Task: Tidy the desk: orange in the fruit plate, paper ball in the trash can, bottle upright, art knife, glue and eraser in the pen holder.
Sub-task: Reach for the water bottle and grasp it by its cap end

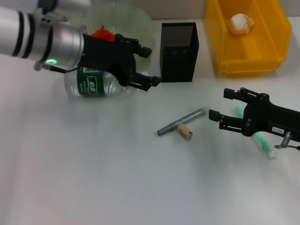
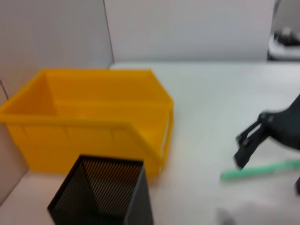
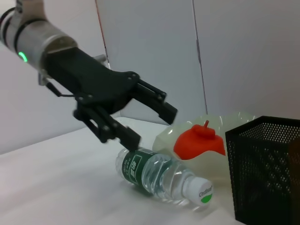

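Up over the lying bottle point(image 1: 96, 85) hangs the left gripper point(image 1: 151, 66), fingers spread wide, nothing between them, one fingertip point(image 3: 169, 111) raised and the other point(image 3: 132, 139) past the cap, by the pen holder. Lying on its side, that bottle, white cap point(image 3: 200, 192) toward the pen holder point(image 1: 179, 51), close beside the fruit plate point(image 3: 243, 120). Inside the pale-green plate, the orange point(image 3: 200, 140), stem nub up. Standing upright next to the cap, the black mesh pen holder; its inside dark, contents not to be made out.

Lower and well to the right, the right gripper point(image 1: 220, 105), likewise spread apart and holding nothing, low over the white table point(image 1: 93, 178), open end facing the middle of the desk. Partly under that gripper's body, a green stick point(image 1: 262, 143) flat on the table. Out in front of those fingers, near the centre, a grey stick point(image 1: 181, 121) lying slantwise, and touching it the small tan eraser point(image 1: 184, 131).

At the back right, the yellow trash can point(image 1: 272, 28), with the white paper ball point(image 1: 241, 22) resting inside.
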